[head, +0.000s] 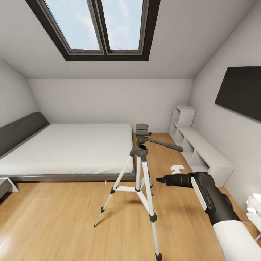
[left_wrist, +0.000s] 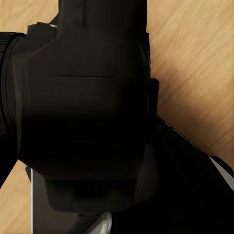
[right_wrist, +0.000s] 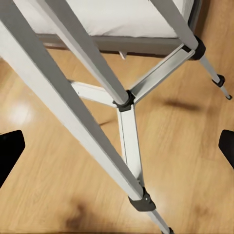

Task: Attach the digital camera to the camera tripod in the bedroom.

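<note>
- Bedroom: grey bed (head: 69,148) beyond the right gripper (right_wrist: 119,146), wood floor (head: 54,217) beneath.
- Camera tripod (head: 139,181) upright just ahead of the fingertips, silver legs spread, dark head bare.
- Right arm (head: 206,192) reaching forward, jaws wide.
- Left gripper's state: cannot tell.

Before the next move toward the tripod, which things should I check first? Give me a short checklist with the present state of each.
1. Camera tripod stands upright on the wood floor beside the bed: ok.
2. Tripod head is bare, nothing mounted on top: ok.
3. Right tool is open, with the tripod legs ahead between its fingertips: ok.
4. Right arm is apart from the pan handle, not touching it: ok.
5. Digital camera held by the left tool: cannot tell; the left wrist view shows a dark boxy body close up.
6. Left tool open or shut: cannot tell.
</note>
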You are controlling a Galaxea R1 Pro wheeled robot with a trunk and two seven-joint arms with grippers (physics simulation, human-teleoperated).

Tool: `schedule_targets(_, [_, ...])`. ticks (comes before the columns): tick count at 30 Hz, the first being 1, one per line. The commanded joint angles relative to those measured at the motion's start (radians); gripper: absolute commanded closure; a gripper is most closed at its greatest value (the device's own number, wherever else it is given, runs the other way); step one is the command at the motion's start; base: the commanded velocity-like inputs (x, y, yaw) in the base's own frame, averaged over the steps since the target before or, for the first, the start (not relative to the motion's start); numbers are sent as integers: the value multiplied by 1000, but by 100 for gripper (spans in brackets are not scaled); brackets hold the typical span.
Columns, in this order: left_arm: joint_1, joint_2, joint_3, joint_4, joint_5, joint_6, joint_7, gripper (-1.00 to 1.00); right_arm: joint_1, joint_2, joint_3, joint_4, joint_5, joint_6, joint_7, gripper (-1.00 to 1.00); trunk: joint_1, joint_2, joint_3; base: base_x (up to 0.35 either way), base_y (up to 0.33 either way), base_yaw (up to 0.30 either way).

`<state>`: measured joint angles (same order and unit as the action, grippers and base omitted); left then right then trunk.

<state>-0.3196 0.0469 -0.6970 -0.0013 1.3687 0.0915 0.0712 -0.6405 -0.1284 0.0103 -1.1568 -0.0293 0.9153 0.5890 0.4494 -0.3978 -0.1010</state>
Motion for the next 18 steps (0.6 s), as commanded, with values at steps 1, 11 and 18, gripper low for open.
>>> schedule_targets(1, [-1, 0, -9, 0, 6, 4, 3, 100, -1, 0, 10, -1, -2, 5, 0, -100, 1, -2, -2, 0, 0, 0])
schedule_targets(11, [-1, 2, -9, 0, 6, 4, 4, 100, -1, 29, 121, 4, -8, -15, -2, -100, 1, -2, -2, 0, 0, 0])
schedule_targets(18, [-1, 2, -9, 0, 6, 4, 4, 100, -1, 51, 127, 10, -9, -43, -11, -100, 1, -2, -2, 0, 0, 0])
